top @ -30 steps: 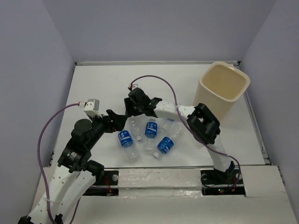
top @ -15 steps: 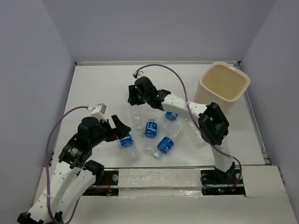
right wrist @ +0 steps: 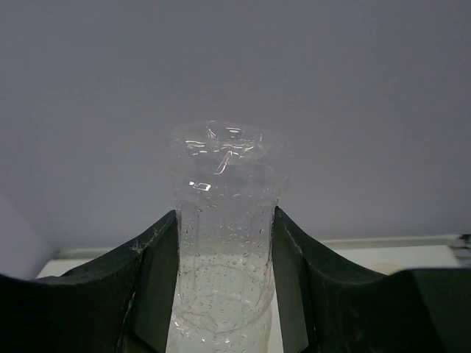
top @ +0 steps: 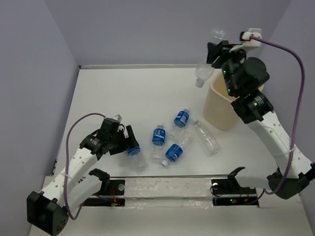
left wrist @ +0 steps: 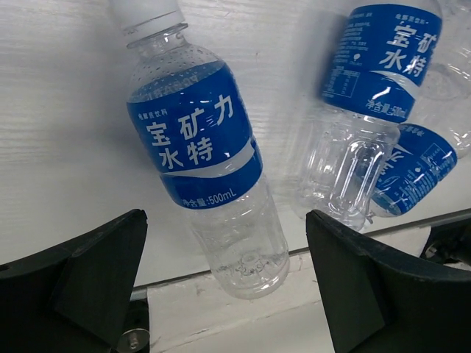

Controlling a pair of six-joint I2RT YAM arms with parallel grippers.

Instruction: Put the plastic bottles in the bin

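Clear bottle [top: 205, 71] clamped in right claw [top: 216, 49] near bin [top: 221, 110] | left claw [left wrist: 224, 257] apart astride blue-labelled bottle [left wrist: 199, 147]

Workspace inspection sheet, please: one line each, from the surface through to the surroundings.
Surface: white table, no spills visible.
Job's things: four blue-labelled bottles and one unlabelled bottle lie on the table; a sixth bottle is held aloft, cap down; the cream bin stands upright at far right.
Clutter: nothing seen.
Grippers: left end effector open, straddling the leftmost labelled bottle; right end effector shut on the sixth bottle, near the bin.
Cables: a purple cable loops off each wrist, left and right; neither touches a bottle.
Surroundings: plain lilac walls.
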